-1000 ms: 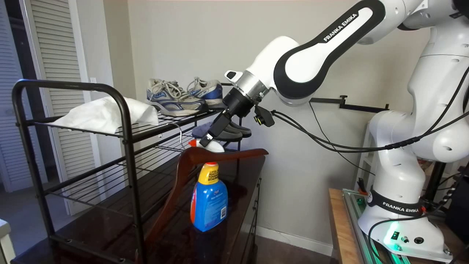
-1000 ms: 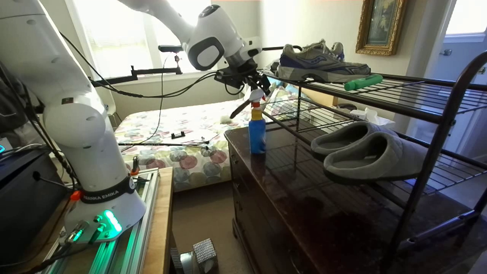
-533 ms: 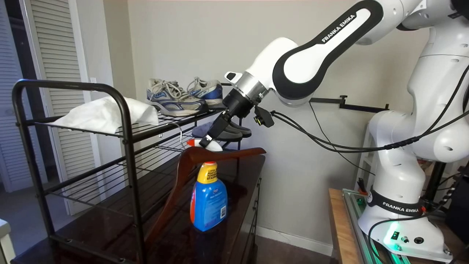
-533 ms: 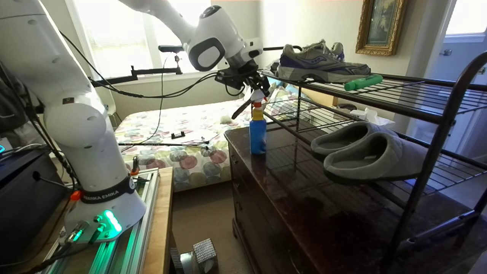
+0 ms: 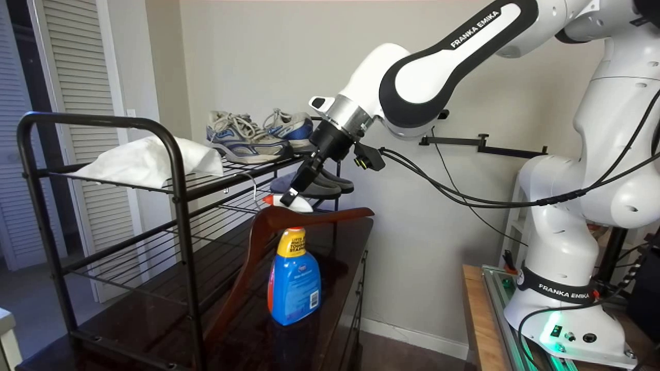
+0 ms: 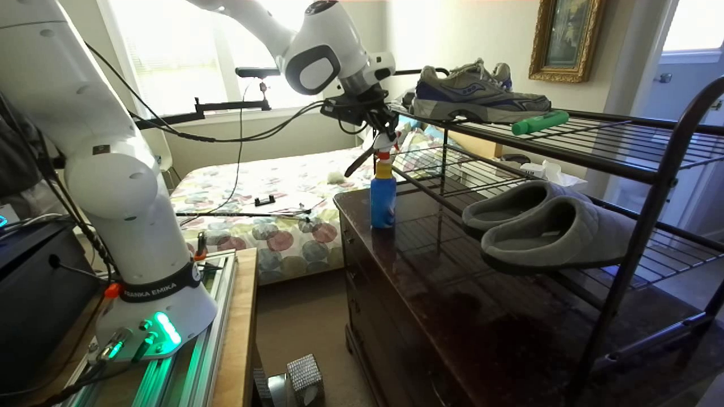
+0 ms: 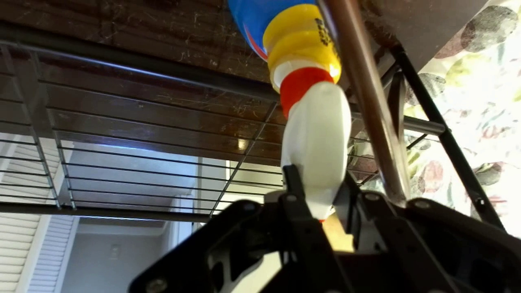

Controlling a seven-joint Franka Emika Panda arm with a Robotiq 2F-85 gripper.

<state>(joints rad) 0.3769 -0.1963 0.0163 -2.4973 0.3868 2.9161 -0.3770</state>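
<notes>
A blue spray bottle (image 5: 295,288) with a yellow neck, red collar and white trigger head (image 7: 319,130) stands on the dark dresser. My gripper (image 7: 319,181) has its fingers against both sides of the white head, shut on it. In both exterior views the gripper (image 5: 290,197) comes down at a slant onto the bottle's top. Close beside it hangs a brown wooden hanger (image 5: 281,219), partly covering the bottle's neck in that exterior view. In the wrist view the hanger (image 7: 366,81) runs just right of the head, near the right finger.
A black wire rack (image 5: 178,206) stands on the dresser (image 6: 418,294). Sneakers (image 5: 247,139), a white cloth (image 5: 149,162) and a green cylinder (image 6: 540,122) lie on its top shelf. Grey slippers (image 6: 557,237) sit on the lower shelf. Behind is a bed (image 6: 271,181).
The fingers have closed in on the white trigger head. The wrist and forearm have shifted slightly and steepened. The bottle and hanger have moved only a little.
</notes>
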